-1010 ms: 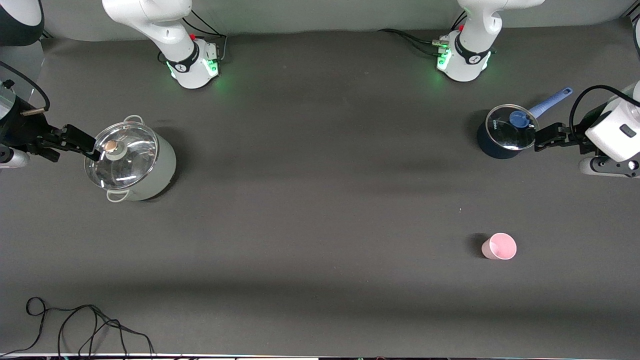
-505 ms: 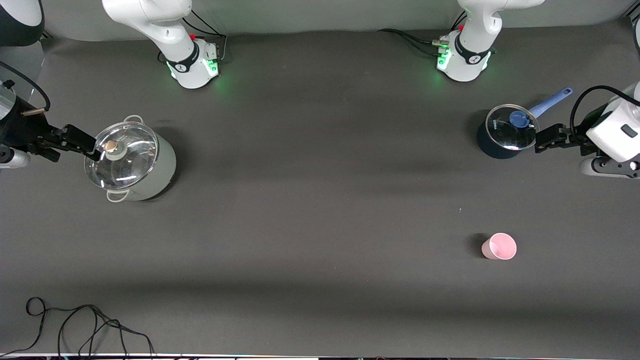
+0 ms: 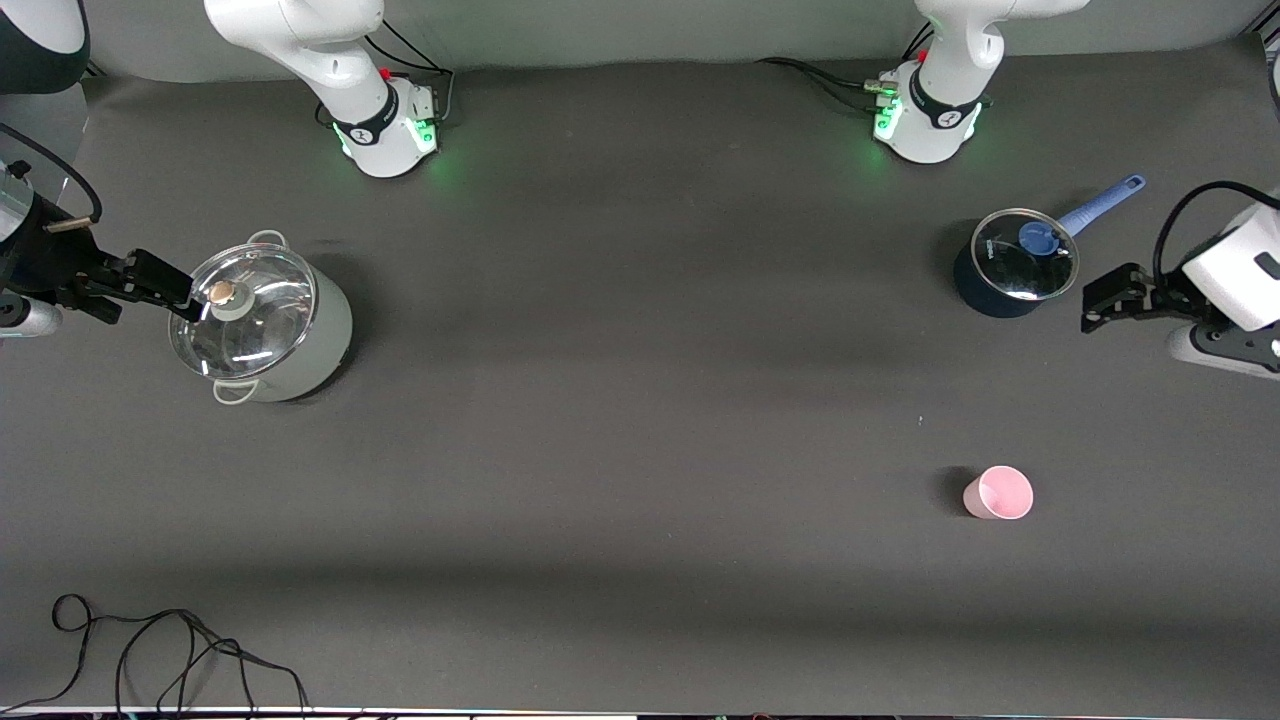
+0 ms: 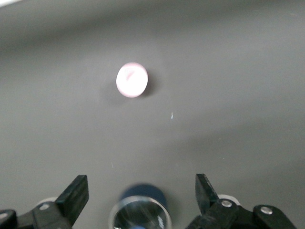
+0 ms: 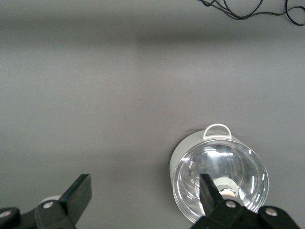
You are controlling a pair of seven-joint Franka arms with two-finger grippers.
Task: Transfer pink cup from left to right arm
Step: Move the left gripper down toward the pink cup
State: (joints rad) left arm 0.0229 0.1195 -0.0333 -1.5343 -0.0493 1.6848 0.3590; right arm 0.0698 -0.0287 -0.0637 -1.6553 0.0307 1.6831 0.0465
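The pink cup stands upright on the table, nearer the front camera than the blue saucepan, while the left gripper hovers wide open beside that saucepan and the right gripper waits, spread wide, over the grey pot.

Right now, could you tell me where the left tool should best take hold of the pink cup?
Probably across the upper wall just below the rim of the pink cup, coming down from above. It stands upright, mouth up, alone on the table, with no handle. The open left tool hangs beside the blue saucepan.
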